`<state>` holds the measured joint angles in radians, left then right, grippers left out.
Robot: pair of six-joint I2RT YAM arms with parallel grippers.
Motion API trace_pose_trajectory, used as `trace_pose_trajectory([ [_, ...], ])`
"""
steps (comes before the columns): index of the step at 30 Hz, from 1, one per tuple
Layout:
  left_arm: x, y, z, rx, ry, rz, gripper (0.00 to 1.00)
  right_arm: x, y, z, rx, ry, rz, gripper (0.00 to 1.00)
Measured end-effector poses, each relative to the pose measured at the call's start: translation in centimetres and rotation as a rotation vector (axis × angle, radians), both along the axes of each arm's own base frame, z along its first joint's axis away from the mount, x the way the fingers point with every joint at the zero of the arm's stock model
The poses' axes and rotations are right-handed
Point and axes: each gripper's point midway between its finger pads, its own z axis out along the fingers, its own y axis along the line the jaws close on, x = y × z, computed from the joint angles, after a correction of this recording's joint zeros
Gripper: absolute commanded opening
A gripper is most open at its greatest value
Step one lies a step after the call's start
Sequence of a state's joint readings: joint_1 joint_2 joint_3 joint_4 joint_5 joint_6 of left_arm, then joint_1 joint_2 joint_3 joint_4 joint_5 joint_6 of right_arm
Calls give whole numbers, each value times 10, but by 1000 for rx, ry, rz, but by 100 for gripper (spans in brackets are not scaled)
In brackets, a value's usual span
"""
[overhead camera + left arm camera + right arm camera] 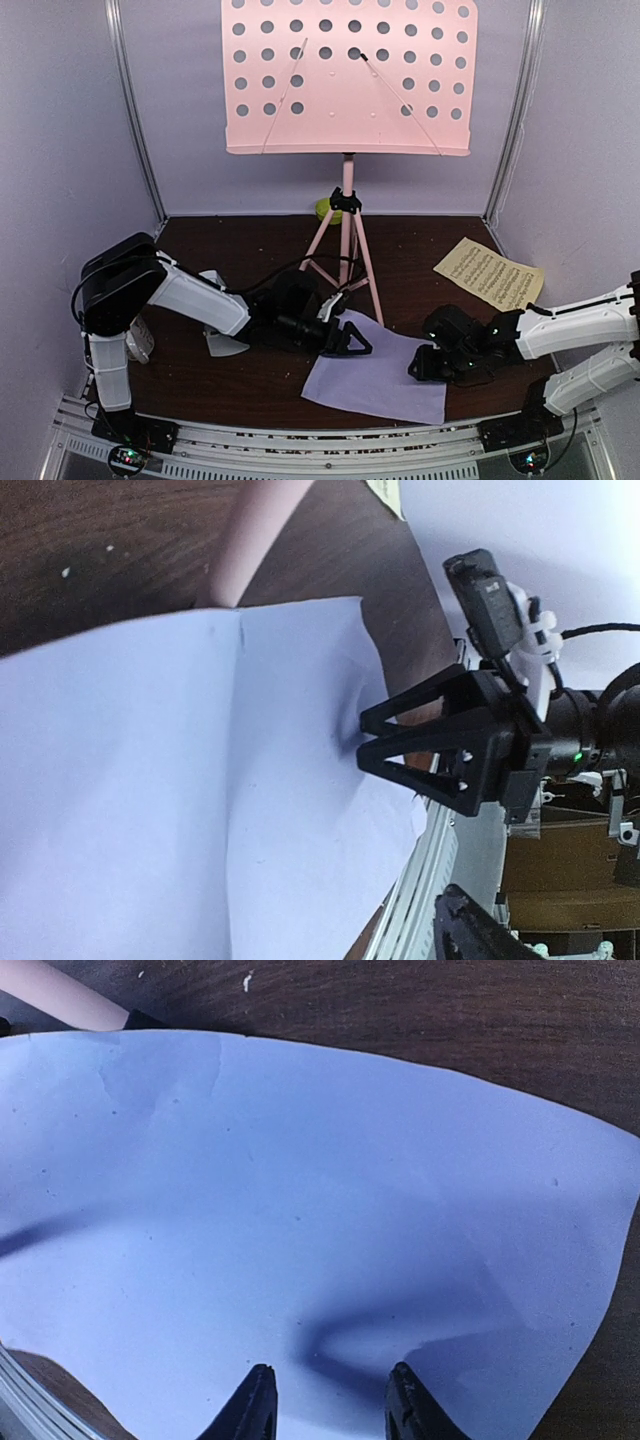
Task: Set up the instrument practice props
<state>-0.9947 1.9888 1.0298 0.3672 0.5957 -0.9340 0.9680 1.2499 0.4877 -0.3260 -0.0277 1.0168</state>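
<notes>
- Right gripper [330,1400]: its two black fingertips [255,1405] stand apart with a clear gap. Nothing is between them. They are poised just over the right part of the one lavender cloth, and their shadow falls on the cloth.
- From the left wrist camera, this right gripper [362,742] shows both tips pointing in over the cloth's edge.
- Left gripper [352,340]: it is low over the far left part of the same cloth. Only one of its fingers shows in its own camera, but the two are apart.
- Lavender cloth: one, plain, lying flat on the dark brown wooden table [250,250] near the front edge. It lies between the two grippers. Its far left corner is just beside one pink leg [255,530] of the stand.
- Pale-yellow sheet-music page [490,275]: one sheet, printed with lines of music. It lies flat at the far right of the table, well apart from the lavender cloth and beyond the right arm.
- Pink tripod music stand [348,75]: one, upright at the back centre. Its wide desk is pierced with rows of round holes, and two thin wires slant across it.
- One small lime-green object [323,208] sits behind the stand's pole, mostly hidden.
</notes>
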Motion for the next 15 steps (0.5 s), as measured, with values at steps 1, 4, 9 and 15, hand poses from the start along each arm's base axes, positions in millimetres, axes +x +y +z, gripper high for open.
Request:
trace_pose_trajectory([
  [1, 0, -2, 4, -13, -3, -5, 68, 0, 1, 0, 3, -1, 1, 39],
  [4, 2, -8, 14, -52, -15, -15, 56, 2, 3, 0, 5, 0, 1, 39],
  [9, 1, -9, 23, -76, -39, -27, 20, 3, 7, 1, 8, 5, 6, 40],
  [15, 5, -4, 48, -83, -115, -15, 0, -1, 5, 4, 8, 9, 24, 49],
])
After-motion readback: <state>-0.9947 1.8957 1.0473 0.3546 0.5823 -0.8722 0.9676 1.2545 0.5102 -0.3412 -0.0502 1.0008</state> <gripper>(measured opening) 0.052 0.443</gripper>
